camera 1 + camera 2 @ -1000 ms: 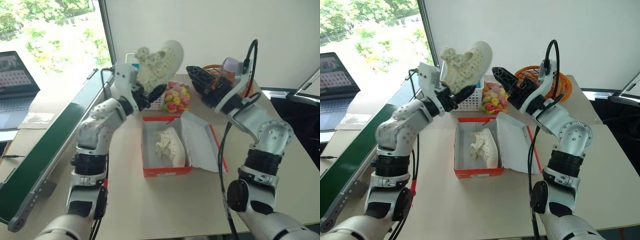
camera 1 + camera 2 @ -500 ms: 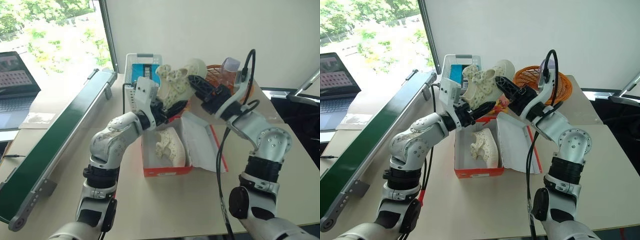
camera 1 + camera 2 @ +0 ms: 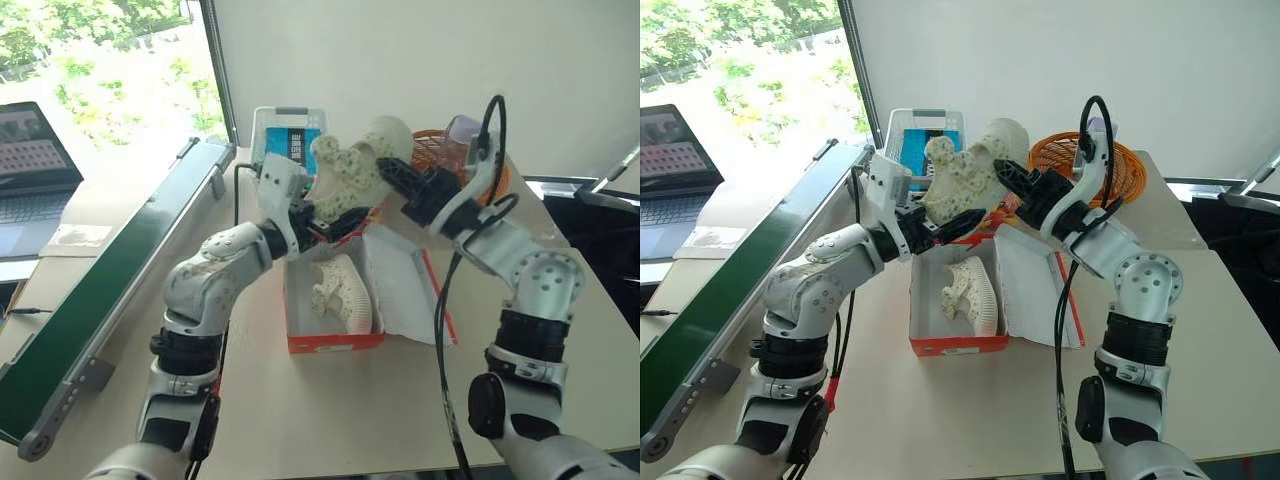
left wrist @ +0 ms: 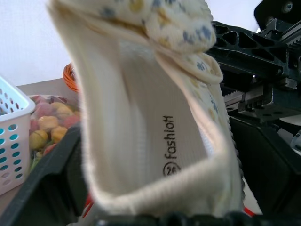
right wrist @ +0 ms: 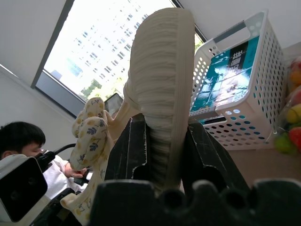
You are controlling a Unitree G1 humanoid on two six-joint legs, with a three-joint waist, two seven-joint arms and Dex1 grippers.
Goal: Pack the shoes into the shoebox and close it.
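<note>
One cream-white shoe (image 3: 342, 292) lies inside the open red-orange shoebox (image 3: 335, 343), whose lid (image 3: 405, 285) lies folded out to the right. The other shoe (image 3: 355, 165) hangs in the air above the box's far end, between both grippers. My right gripper (image 3: 392, 178) is shut on its ribbed sole, which the fingers (image 5: 134, 150) press from both sides. My left gripper (image 3: 335, 222) sits under the shoe's heel end, open, its fingers (image 4: 47, 188) spread wide on either side of the insole (image 4: 155, 141).
A white lattice basket (image 3: 285, 140) holding a teal packet stands behind the box, beside a bag of coloured sweets (image 4: 47, 127) and an orange basket (image 3: 440, 150). A long green board (image 3: 110, 290) runs along the left edge, with a laptop (image 3: 30, 150) beyond. A person (image 5: 19, 136) sits nearby.
My left arm carried the raised shoe rightward and lower, to above the box. The right gripper, open and apart before, has closed on its sole. The left fingers have spread.
</note>
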